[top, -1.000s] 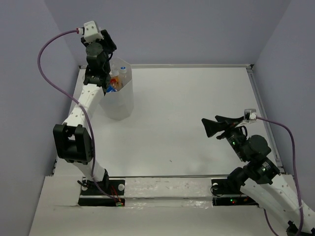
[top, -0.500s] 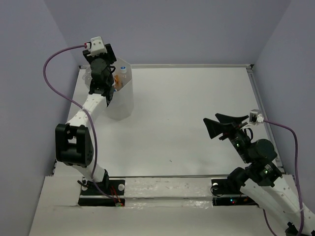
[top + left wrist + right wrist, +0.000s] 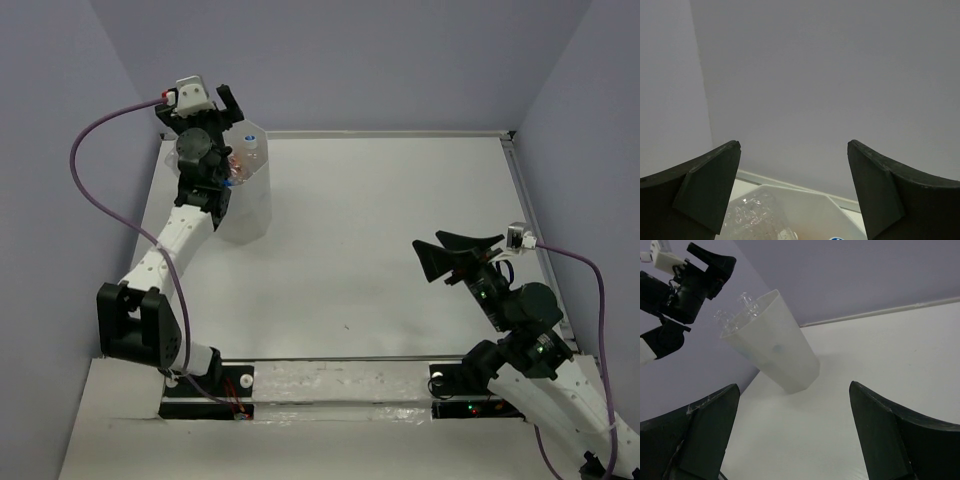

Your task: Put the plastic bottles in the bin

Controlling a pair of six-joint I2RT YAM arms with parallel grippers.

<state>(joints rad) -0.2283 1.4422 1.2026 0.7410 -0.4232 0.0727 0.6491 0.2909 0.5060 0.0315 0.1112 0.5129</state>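
**A:** Where is the left hand (image 3: pixel 794 150)?

**B:** Up over the bin (image 3: pixel 252 208), its fingers (image 3: pixel 880 195) spread wide with nothing between them. In the wrist view the bin's rim lies just below and ahead of it.

**A:** And the plastic bottles (image 3: pixel 746 302)?

**B:** Every one I can find sits inside the bin, under that hand. A crinkled clear bottle (image 3: pixel 756 217) shows by the lower edge of the left finger. In the top view a blue-capped one (image 3: pixel 253 147) shows inside the rim. I cannot count all six.

**A:** The right hand (image 3: pixel 794 389)?

**B:** Also spread and holding nothing. It hovers over the worktop (image 3: pixel 380 220), with the bin well ahead of it and off to its left.

**A:** So what could go wrong?

**B:** The bin is tall and narrows toward its foot, so I judge it easy to tip. The left forearm (image 3: pixel 185 225) runs close beside its wall, and I cannot tell whether they touch. A careless retreat that drags the wrist across the rim could topple the bin and spill the lot. A low finger could also clip the bottles that stand above the rim and flick them out.
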